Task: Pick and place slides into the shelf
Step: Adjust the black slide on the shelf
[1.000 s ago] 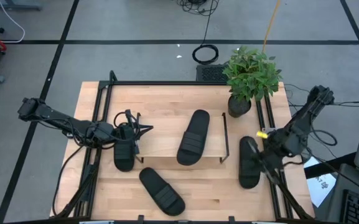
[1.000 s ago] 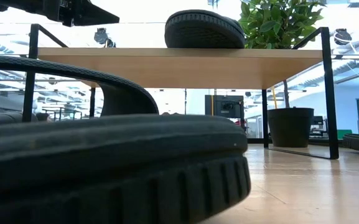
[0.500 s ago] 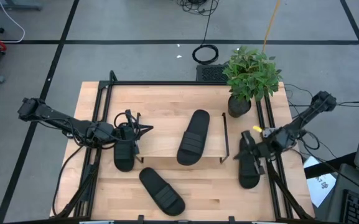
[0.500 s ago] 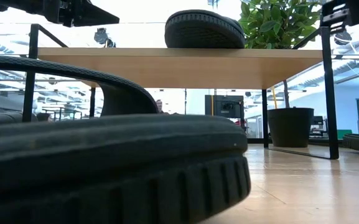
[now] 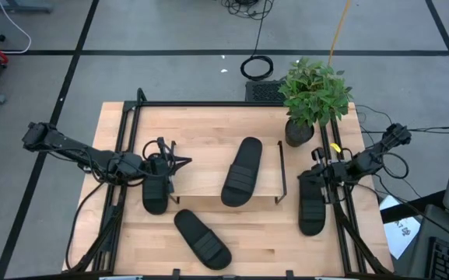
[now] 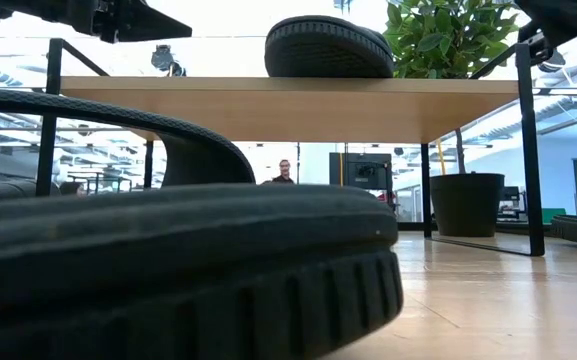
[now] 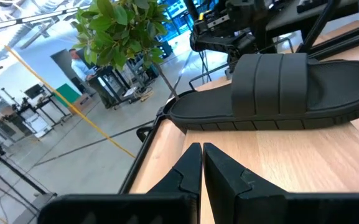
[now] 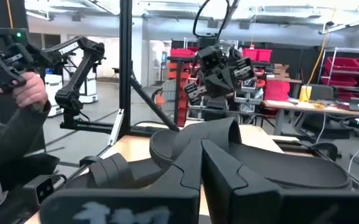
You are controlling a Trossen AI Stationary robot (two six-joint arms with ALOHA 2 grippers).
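We are working at a wooden table [image 5: 208, 124] on a grey taped floor [image 5: 170, 31], one slide [image 5: 240, 172] lying on the shelf [image 5: 201, 185]. Our left gripper [image 5: 173, 165] and right gripper [image 5: 315, 173] are both clenched, grasping nothing. A person [image 6: 284, 172] is standing in the room behind.

Matt black, seemingly rubbery slides [image 5: 240, 172]; pale smooth wooden shelf [image 5: 208, 183], thin metal legs.

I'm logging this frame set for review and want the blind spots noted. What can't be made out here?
- Low view: the front slide fills the foreground and hides the table behind it.
- High view: the left slide is partly covered by the left gripper.
- High view: the shelf board hides whatever lies beneath.
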